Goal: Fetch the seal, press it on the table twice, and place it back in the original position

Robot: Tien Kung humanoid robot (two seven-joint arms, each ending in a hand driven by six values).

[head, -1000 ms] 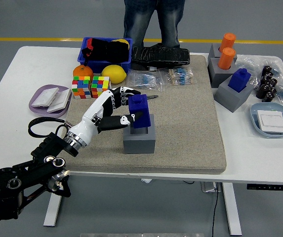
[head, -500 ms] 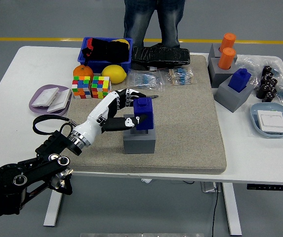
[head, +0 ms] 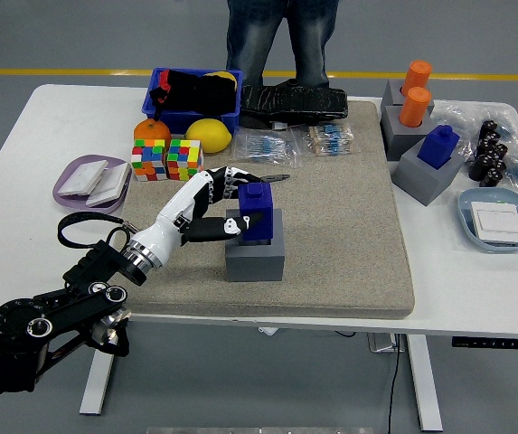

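A blue seal is held upright just above its grey holder block on the beige mat. My left hand reaches in from the lower left with its fingers curled round the seal's left side and top, thumb low against it. A second blue seal sits in another grey block at the right. The right arm does not appear in the picture.
Two Rubik's cubes, an orange, a lemon and a blue bin lie behind my hand. A purple tray is at the left. Orange seals and a blue dish are at the right. A person stands beyond the table.
The seal, held slightly raised and tilted a moment ago, has come down but is still just above its seat in the grey block. My left hand stays wrapped on it.
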